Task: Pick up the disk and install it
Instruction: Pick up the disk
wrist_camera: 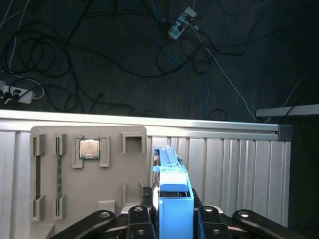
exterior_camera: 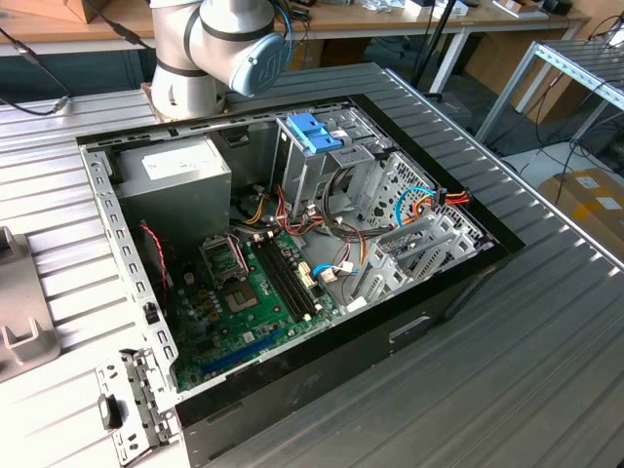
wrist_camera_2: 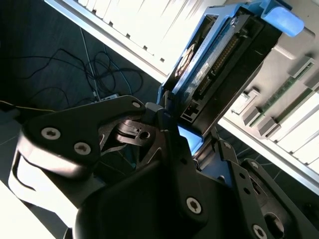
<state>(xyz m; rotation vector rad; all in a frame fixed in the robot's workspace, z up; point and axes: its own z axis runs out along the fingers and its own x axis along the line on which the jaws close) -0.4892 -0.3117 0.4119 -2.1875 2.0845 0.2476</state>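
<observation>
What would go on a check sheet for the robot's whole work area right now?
Surface: ribbed metal table carrying an open computer case.
Job's things: the disk, blue-railed, gripped edge-on.
Clutter: grey parts holder with a chip.
Grippers: gripper shut on the disk.
Cables: coloured wires inside the case; loose cords on the floor.
Surroundings: workbench behind the arm.

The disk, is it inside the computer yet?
Not yet. Done: the end effector is shut on the disk. In hand: the disk stands on edge, held by the gripper. Left: it is not in the open computer case.
</observation>
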